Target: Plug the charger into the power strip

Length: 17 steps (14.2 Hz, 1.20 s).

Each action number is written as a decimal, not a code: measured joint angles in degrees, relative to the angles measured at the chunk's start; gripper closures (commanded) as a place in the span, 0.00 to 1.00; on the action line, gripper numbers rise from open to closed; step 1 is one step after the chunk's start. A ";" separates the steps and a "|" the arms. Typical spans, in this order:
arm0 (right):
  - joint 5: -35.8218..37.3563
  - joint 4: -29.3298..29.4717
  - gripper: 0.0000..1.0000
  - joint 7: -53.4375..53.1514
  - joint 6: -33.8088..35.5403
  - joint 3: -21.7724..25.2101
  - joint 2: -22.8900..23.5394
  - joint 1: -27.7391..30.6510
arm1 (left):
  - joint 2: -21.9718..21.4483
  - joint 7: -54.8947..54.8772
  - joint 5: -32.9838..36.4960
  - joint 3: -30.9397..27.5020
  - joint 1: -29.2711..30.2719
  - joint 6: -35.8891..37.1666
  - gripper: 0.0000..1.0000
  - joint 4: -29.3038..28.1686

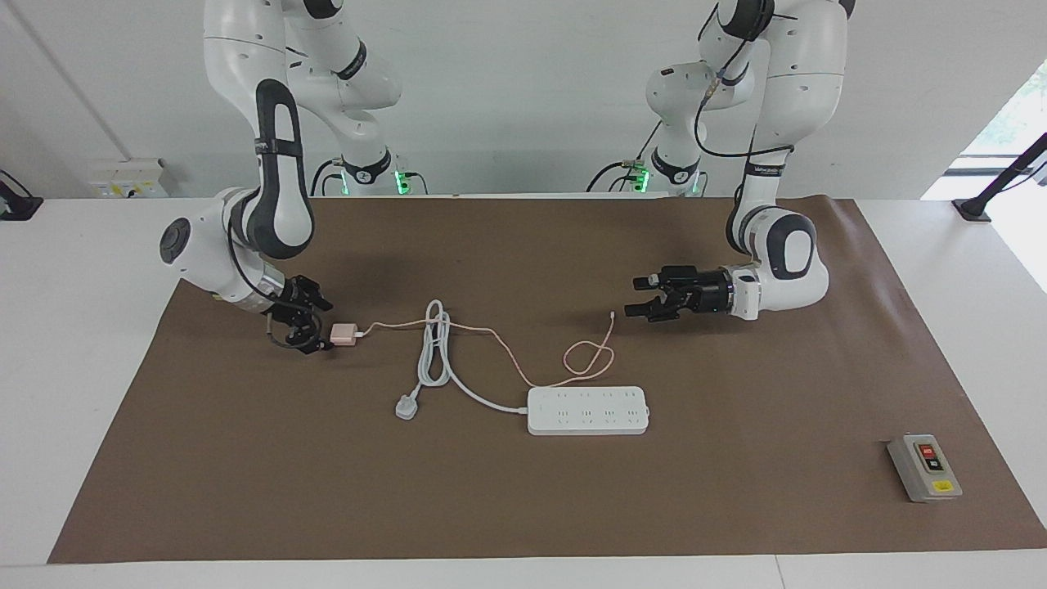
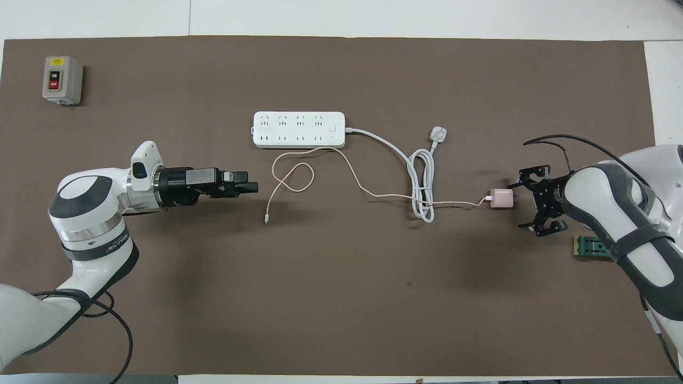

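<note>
Facing view
Right gripper (image 1: 315, 327): low over the mat, jaws spread wide, nothing held. Tips sit just beside the charger, apparently lined up to close on the cube.
Charger (image 1: 343, 334): flat on the mat, right off the right gripper's tips on the side toward the strip. Whether the tips touch it cannot be told.
Cable (image 1: 491, 337): runs from the charger away from the right gripper, crosses the cord, loops near the strip.
Left gripper (image 1: 642, 298): held level above the mat, jaws wide, empty. Its tips point at the cable's free end; perhaps it is placed to steady things, but that is a guess.
Strip (image 1: 588, 411): well apart from both grippers, sockets facing up, nothing plugged in.

Overhead view
Right gripper (image 2: 528, 200): fingers splayed to either side of the charger's pronged end.
Charger (image 2: 501, 198): prongs point toward the right gripper, so a turn will likely be needed before insertion.
Left gripper (image 2: 251, 186): open, its tips close to the cable's loop (image 2: 291, 178) and free end.
Strip (image 2: 299, 129): past the cable loop from the left gripper.
Cord (image 2: 424, 176): coiled between the strip and the charger; the cable lies over it and may snag when lifted.
</note>
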<state>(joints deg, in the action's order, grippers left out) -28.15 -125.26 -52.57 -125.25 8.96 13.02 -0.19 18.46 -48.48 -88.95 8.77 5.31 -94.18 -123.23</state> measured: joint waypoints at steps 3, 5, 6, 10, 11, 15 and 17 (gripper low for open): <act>-0.30 0.00 0.00 -0.15 -0.60 -0.07 0.00 -0.09 | -0.11 0.01 -2.87 0.04 -2.71 -2.30 0.00 -0.11; -0.91 0.00 0.00 -0.26 -0.66 -0.11 0.00 -0.14 | -0.18 0.31 -5.45 0.02 -4.50 -3.36 0.00 -0.09; -1.28 0.00 0.00 -0.32 -0.66 -0.12 0.00 -0.16 | -0.21 0.90 -6.52 0.03 -5.33 -3.80 0.00 -0.06; -2.25 0.00 0.00 -0.79 -0.66 -0.23 0.00 -1.09 | -0.27 3.60 -8.03 0.02 -7.72 -7.32 0.00 0.20; -2.25 0.00 0.00 -1.20 -0.67 -0.24 0.00 -1.42 | -0.27 4.35 -8.55 0.01 -8.02 -7.43 0.00 0.26; -2.25 0.00 0.00 -1.64 -0.81 -0.24 0.00 -1.72 | -0.28 6.39 -10.24 0.03 -9.15 -7.64 0.00 0.39; -2.25 0.00 0.00 -1.64 -0.85 -0.24 0.01 -1.72 | -0.28 6.56 -10.95 0.01 -9.58 -8.12 0.00 0.39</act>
<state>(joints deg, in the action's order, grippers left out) -30.40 -125.26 -54.21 -126.09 8.73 13.02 -1.91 18.18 -41.92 -99.90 8.79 -4.28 -102.30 -122.83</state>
